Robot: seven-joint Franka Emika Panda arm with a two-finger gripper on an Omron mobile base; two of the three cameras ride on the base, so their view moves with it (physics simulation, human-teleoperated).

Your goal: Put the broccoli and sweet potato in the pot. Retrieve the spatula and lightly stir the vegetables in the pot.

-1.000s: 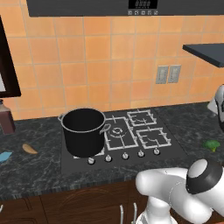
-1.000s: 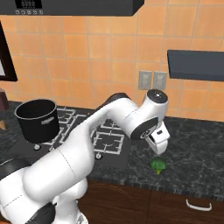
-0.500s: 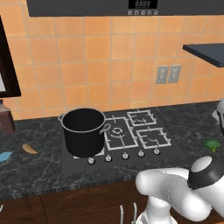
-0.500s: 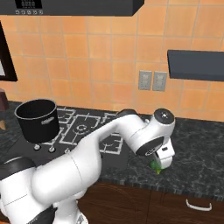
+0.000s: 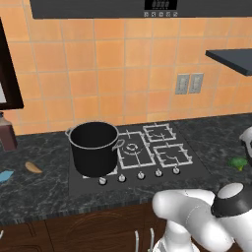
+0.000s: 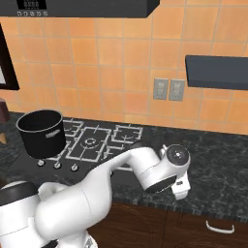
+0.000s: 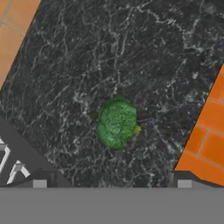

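Observation:
The broccoli (image 7: 117, 122), a small green lumpy piece, lies on the dark counter right of the stove and is centred in the hand view; it also shows at the right edge (image 5: 239, 163). My gripper (image 7: 111, 184) hangs open above it, its fingertips (image 7: 39, 183) spread wide on either side, and the hand (image 6: 180, 188) sits low over the counter. The black pot (image 5: 93, 147) stands on the stove's front left burner. The orange-brown sweet potato (image 5: 33, 167) and the light blue spatula (image 5: 4, 175) lie on the counter left of the pot.
The gas cooktop (image 5: 152, 150) with its knobs lies between the pot and the broccoli. A brown bottle (image 5: 6, 133) stands at the far left. A dark shelf (image 5: 231, 56) juts out over the right counter. Orange tiles back the counter.
The arm has swung down over the right counter. In the right base view the hand has dropped lower and now covers the broccoli. Pot, sweet potato and spatula have not moved.

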